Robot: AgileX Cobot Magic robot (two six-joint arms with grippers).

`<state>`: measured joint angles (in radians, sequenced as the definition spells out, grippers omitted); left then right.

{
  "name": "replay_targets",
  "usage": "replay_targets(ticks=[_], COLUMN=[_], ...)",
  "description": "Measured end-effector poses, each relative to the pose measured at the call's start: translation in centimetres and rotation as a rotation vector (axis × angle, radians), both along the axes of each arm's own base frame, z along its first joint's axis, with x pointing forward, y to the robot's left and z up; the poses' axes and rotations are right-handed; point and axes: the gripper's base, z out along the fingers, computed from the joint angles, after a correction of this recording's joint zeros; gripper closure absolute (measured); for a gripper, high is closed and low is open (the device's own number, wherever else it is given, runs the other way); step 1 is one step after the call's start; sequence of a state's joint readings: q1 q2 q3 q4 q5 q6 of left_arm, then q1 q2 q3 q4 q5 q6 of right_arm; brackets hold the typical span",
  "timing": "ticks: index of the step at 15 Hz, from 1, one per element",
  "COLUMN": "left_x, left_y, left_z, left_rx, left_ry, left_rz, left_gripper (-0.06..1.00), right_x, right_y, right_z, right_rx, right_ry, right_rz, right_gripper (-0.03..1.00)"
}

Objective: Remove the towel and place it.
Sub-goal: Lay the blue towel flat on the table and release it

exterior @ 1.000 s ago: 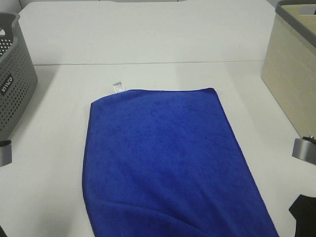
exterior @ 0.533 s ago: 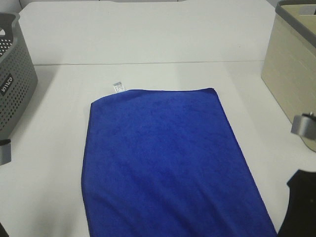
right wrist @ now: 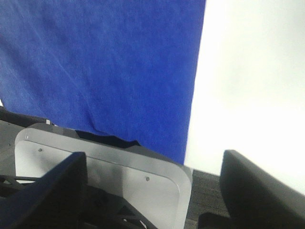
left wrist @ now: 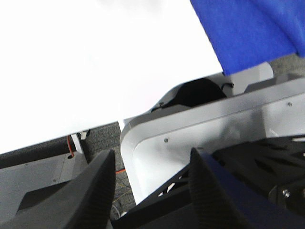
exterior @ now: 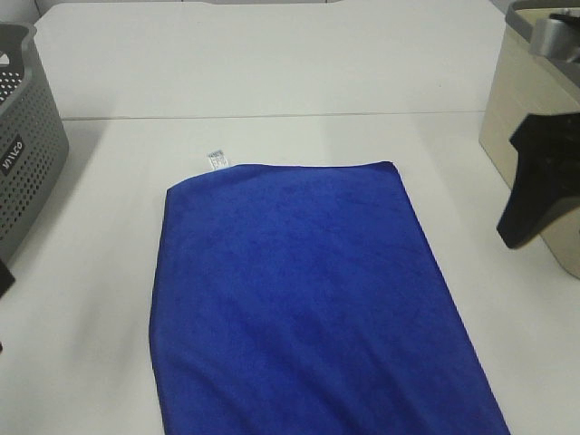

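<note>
Royal-blue plush rectangular towel (exterior: 317, 299) lies flat and unmoved on the white table (exterior: 272, 82), its near end draped over the table edge. The small white tag (exterior: 216, 159) sits at its far left corner. The black right arm (exterior: 542, 186) has risen since the earlier view and now stands right of the towel, partly hiding the beige box-shaped basket (exterior: 526, 109). A grey perforated plastic basket (exterior: 23, 154) stands left of the towel. The right gripper (right wrist: 153, 160) and the left gripper (left wrist: 150, 156) both have their fingers apart and hold nothing.
</note>
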<state>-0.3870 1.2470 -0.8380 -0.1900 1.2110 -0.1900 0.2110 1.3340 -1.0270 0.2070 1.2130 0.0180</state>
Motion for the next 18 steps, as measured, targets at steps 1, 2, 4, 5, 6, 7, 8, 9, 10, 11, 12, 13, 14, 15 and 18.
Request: replay_targets(ticks=[1,2,4,5,6,7,8,9,10,11,12,13,14,15,18], left_x=[0.9,1.8,4.2,7.3,9.0,11.1,13.0,15.1,17.1,18.9,20.8,22.5,24.3,25.9,30.0], left_y=[0.8,1.6,2.8,3.3,3.6,3.7,3.7,3.5,3.2,2.9,2.6,2.4,2.1,1.8,1.0], left_z=[0.8,1.5,2.9,3.5,3.6,3.5,3.3,2.9,2.5,2.0,1.4,1.2,0.4,-0.2,-2.8], left_rx=[0.002,-0.005,-0.011,-0.012,-0.012,-0.011,-0.01,-0.012,-0.019,-0.023,-0.029,-0.037,-0.046,-0.059,-0.105], left_ry=[-0.037,-0.066,-0.118,-0.149,-0.161,-0.166,-0.171,-0.176,-0.182,-0.185,-0.187,-0.194,-0.198,-0.21,-0.229], left_rz=[0.037,0.064,0.083,0.086,0.093,0.103,0.105,0.096,0.092,0.092,0.086,0.085,0.087,0.09,0.099], left_gripper=[0.5,0.5,0.5,0.5,0.5,0.5,0.5,0.5,0.5,0.5,0.5,0.5,0.5,0.5,0.5], right_x=[1.5,3.1,6.4,9.3,10.8,12.2,13.5,14.8,16.2,17.5,18.6,19.4,20.0,20.2,20.9], right_y=[0.3,0.6,1.4,2.3,2.8,3.2,3.4,3.1,2.3,0.9,-0.5,-1.5,-2.1,-2.3,-2.5], right_z=[0.4,0.8,1.1,1.5,1.3,1.2,1.0,0.7,0.4,-0.1,-0.7,-1.4,-2.1,-2.9,-5.0], right_rx=[0.002,0.005,0.011,0.045,0.067,0.093,0.125,0.184,0.264,0.331,0.376,0.398,0.403,0.395,0.37], right_ry=[-0.012,-0.03,-0.056,-0.087,-0.093,-0.103,-0.109,-0.111,-0.114,-0.118,-0.126,-0.129,-0.125,-0.112,-0.082], right_rz=[0.01,0.017,0.052,0.093,0.111,0.122,0.122,0.106,0.075,0.037,0.008,-0.009,-0.014,-0.003,0.006], right_gripper=[0.21,0.21,0.21,0.21,0.21,0.21,0.21,0.21,0.21,0.21,0.21,0.21,0.21,0.21,0.21])
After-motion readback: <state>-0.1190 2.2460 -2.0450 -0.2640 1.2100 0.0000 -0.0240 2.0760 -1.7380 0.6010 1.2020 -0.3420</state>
